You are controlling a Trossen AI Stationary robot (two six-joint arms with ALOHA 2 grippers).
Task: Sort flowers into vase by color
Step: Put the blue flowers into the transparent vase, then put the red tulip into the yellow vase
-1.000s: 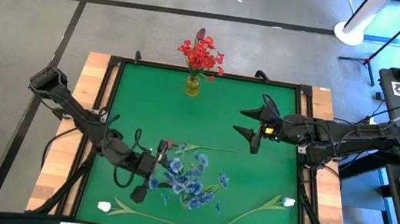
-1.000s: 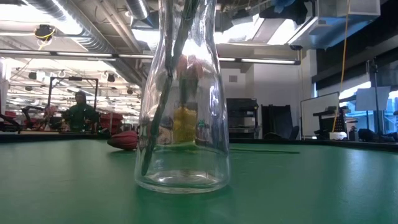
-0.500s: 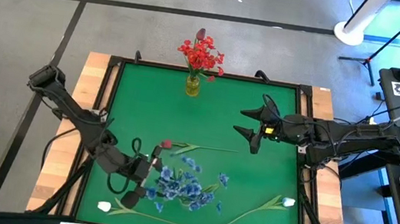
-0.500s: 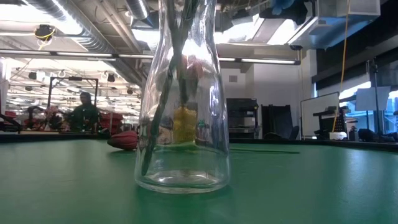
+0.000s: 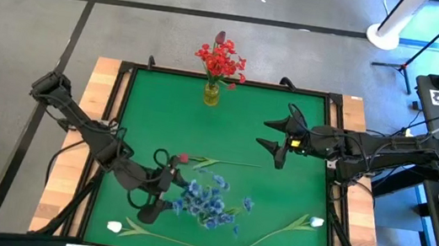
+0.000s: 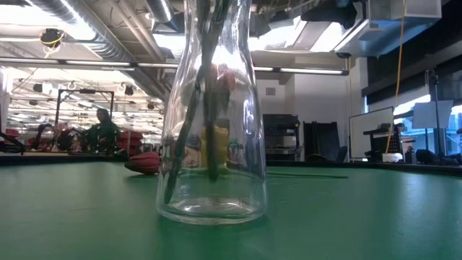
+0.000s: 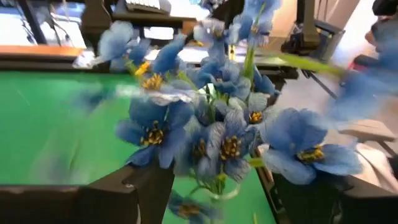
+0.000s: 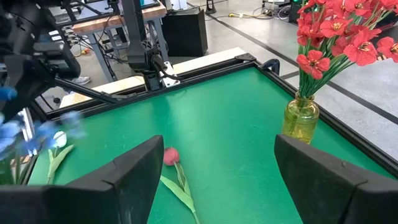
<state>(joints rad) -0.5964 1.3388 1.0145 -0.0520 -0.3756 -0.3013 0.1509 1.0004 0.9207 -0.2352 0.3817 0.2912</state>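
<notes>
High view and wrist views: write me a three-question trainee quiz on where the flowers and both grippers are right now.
1. Multiple choice: which flowers stand in the yellow vase? A) blue B) red C) white
2. True or false: the right gripper holds a white tulip.
3. Fill in: the left gripper is open at the ___ flowers.

Key
1. B: the red flowers are in it, at the mat's far edge.
2. False: it hangs open and empty over the green mat; the two white tulips lie near the front edge.
3. Blue: the blue flowers sit between its fingers, and the red rosebud lies just beyond them.
</notes>
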